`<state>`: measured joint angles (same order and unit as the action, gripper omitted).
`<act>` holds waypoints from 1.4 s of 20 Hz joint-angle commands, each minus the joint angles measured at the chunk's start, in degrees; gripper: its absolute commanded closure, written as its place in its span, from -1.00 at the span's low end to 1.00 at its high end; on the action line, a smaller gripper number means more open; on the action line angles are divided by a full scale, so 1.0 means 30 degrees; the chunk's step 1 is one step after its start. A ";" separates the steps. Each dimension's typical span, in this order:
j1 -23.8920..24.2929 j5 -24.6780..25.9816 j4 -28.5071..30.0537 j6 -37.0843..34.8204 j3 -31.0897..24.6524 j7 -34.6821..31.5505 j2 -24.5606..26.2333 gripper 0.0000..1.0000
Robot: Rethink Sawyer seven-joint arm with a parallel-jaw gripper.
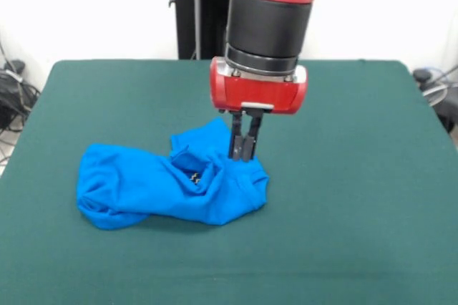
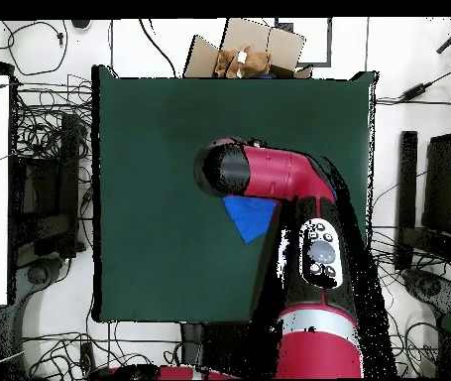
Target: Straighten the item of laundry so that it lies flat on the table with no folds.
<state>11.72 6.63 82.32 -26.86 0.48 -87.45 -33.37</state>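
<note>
The T-shirt (image 1: pixel 172 187) lies bunched in a long, rumpled heap near the middle of the table (image 1: pixel 358 176), a little to the left in the front view. It is far from flat: thick rolls run along its near edge, a flap is folded over at the centre, and only a speck of the print shows in a crease. In the overhead view just 1 blue corner (image 2: pixel 249 215) peeks out from under the arm (image 2: pixel 269 174); the rest is hidden.

The gripper (image 1: pixel 243 153) stands upright over the right end of the heap, its 2 fingers drawn narrow with almost no gap. Their tips are well above the cloth, and no fabric is pinched between them.

The risks, as I judge them:
- When the fingers close on the cloth, they may grip several layers at once, so a pull would drag the whole bundle instead of opening a fold.
- If nothing is caught, a lift would come away empty.
- Nothing pins the left end, so a sideways drag could slide the shirt across the felt, still crumpled.
- A pull to the right could roll the centre flap further under.
</note>
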 commanded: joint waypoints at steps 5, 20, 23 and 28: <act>-0.0567 -0.0315 -0.3252 -0.2985 -0.0398 -0.2655 0.1575 1.00; 0.2171 0.0991 0.4119 0.1195 -0.1790 -0.1431 -0.0929 1.00; 0.2323 0.1176 0.5191 0.2072 -0.1833 -0.1787 -0.1072 1.00; 0.2119 0.1750 0.6370 0.3173 -0.1354 -0.2275 -0.1322 1.00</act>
<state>18.92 8.86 89.88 -21.30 0.06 -87.45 -37.12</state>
